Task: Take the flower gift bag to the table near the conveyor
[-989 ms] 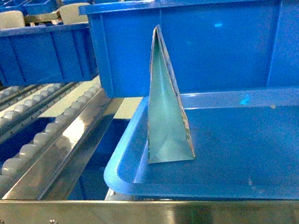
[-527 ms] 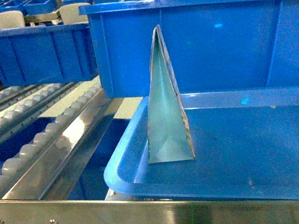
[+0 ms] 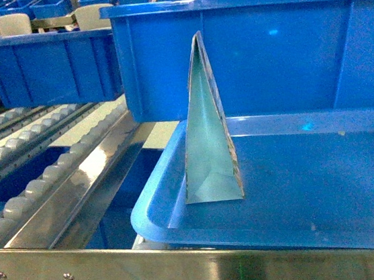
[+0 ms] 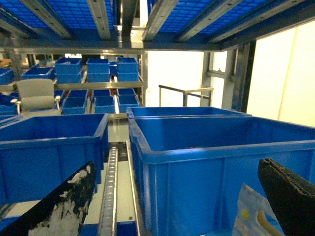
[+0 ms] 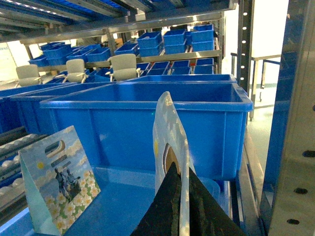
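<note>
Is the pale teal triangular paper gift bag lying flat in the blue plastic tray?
No, the pale teal paper gift bag stands upright on its base in the blue plastic tray.

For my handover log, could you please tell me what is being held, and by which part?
Right gripper pinches a daisy-printed paper bag, edge-on, just below its handle cutout. Left gripper is open, holding nothing.

Head view: scene sits a touch lower in frame than before.
Flower gift bag (image 3: 207, 138): upright, no shift on blue tray (image 3: 301, 194).
</note>
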Robot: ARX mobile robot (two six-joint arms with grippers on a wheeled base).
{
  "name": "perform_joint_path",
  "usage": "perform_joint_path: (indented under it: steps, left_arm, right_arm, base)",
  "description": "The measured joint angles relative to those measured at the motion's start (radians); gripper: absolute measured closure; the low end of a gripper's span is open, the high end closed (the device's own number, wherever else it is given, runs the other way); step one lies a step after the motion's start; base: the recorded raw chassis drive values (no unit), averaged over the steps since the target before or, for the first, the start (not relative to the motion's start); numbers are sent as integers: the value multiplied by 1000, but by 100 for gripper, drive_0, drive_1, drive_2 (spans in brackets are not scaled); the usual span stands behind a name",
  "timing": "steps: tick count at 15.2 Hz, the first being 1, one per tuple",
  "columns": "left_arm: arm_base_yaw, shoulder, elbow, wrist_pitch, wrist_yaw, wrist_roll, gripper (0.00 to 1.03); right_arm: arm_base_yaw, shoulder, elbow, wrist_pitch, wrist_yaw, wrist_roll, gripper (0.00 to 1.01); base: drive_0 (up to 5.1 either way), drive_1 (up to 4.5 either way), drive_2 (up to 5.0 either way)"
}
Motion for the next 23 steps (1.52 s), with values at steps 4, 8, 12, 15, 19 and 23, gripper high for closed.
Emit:
perform_joint_path:
  steps: [4,8,12,15,19,23]
  left_arm:
    - [-133,146,179,-103,-51,1,5]
    - [-274,195,205,-163,-177,55,5]
    - [-340,227,209,-202,-263,70,5]
    - [-374,273,209,-212,-299,68,5]
    - [-397,342,220,-250,-274,53,5]
    - [-394,369,225,-260,-229,34,5]
  right_arm:
    - [0,0,0,0,0,0,99]
    - [0,0,0,0,0,0,99]
    - [0,0,0,0,0,0,99]
    - [0,0,0,0,0,0,99]
    - [0,0,0,0,0,0,99]
    - [0,0,0,0,0,0,99]
  base:
    - [0,0,0]
    - [0,0,0]
    - [0,0,0]
    - [0,0,0]
    - [0,0,0]
    - [0,0,0]
